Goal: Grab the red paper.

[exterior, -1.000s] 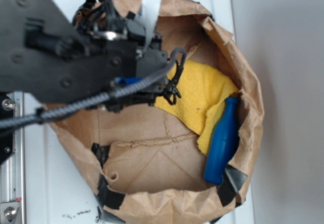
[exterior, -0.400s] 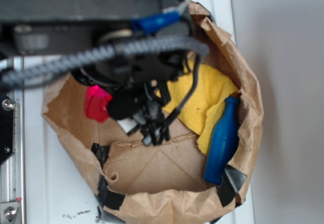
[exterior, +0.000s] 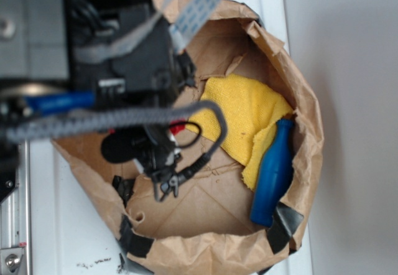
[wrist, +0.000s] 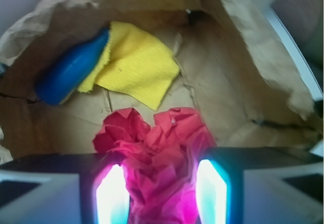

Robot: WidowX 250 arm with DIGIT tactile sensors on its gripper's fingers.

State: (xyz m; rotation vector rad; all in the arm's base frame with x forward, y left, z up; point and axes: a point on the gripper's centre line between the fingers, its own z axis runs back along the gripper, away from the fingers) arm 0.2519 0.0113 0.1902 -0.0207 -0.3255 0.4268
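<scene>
Red paper (wrist: 157, 155) clamped in gripper (wrist: 161, 191).

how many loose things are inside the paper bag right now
3. The red paper sits between the claw fingers; the yellow cloth lies flat on the bag floor; the blue bottle lies along the cloth's edge. The arm may hide more.

You get the exterior cam looking straight down from overhead, arm blurring the left half. Your wrist cam sits right behind the end effector (wrist: 161, 193), super close, aimed into the paper bag (exterior: 305, 163). Both share the yellow cloth (wrist: 136, 67) and blue bottle (exterior: 273, 172).
</scene>
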